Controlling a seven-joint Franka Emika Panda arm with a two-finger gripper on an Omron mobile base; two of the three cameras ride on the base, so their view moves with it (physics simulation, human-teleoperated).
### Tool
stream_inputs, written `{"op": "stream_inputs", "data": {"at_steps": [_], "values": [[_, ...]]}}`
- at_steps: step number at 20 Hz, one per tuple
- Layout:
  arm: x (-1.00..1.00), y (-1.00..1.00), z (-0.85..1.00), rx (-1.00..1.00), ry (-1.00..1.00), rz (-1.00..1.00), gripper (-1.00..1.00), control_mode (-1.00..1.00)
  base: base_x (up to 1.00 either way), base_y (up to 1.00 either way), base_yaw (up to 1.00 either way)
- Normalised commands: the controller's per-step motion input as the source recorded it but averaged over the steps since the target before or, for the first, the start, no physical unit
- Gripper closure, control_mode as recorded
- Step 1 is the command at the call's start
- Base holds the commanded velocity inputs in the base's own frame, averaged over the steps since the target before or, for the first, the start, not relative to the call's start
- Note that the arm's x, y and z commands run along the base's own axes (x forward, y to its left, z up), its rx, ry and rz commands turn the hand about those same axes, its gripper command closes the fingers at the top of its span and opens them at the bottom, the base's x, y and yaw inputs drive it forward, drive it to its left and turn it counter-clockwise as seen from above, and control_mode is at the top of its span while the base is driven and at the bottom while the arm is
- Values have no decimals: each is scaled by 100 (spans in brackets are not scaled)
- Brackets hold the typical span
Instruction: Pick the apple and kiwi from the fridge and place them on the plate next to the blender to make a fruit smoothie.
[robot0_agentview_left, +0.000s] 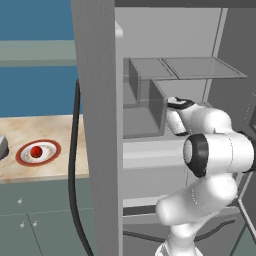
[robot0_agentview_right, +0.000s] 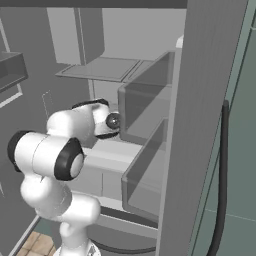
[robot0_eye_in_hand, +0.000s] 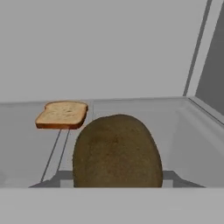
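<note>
Hand view looks along the gripper at the kiwi (robot0_eye_in_hand: 116, 151), which sits very close in front and covers the place where the fingertips should rise. Because of this I cannot tell how wide the gripper stands, or if it really holds the kiwi; it looks set around the fruit, but the contact is hidden.

Behind the kiwi, a slice of bread (robot0_eye_in_hand: 62, 114) lies on the grey shelf (robot0_eye_in_hand: 131, 109) of the fridge (robot0_agentview_left: 95, 100), well apart from the fruit, to its left in this view. In the two base views the arm reaches deep into the open fridge, at the height of the door bins (robot0_agentview_right: 145, 107).

Outside, on the table (robot0_agentview_left: 45, 130) to the left of the fridge, the apple (robot0_agentview_left: 36, 151) is already lying on the plate (robot0_agentview_left: 25, 159). So I judge the first half of the task done, and the step in hand is taking the kiwi.

The next move, I think, calls for a sure hold on the kiwi, then lifting it slightly and pulling straight back out of the fridge, clear of the bins and the door edge, before swinging left to the plate beside the apple.
</note>
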Motion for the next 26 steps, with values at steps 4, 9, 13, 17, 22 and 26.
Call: {"op": "stream_inputs", "data": {"at_steps": [4,9,13,17,22,26], "values": [[-100,-13,90,11,6,-6,100,-100,0,0,0],[-93,0,100,1,5,0,100,-100,0,0,0],[-78,0,100,0,10,0,100,-100,0,0,0],[-73,0,100,0,12,0,100,-100,0,0,0],[-77,0,100,0,13,0,100,-100,0,0,0],[-84,3,100,0,20,0,100,-100,0,0,0]]}}
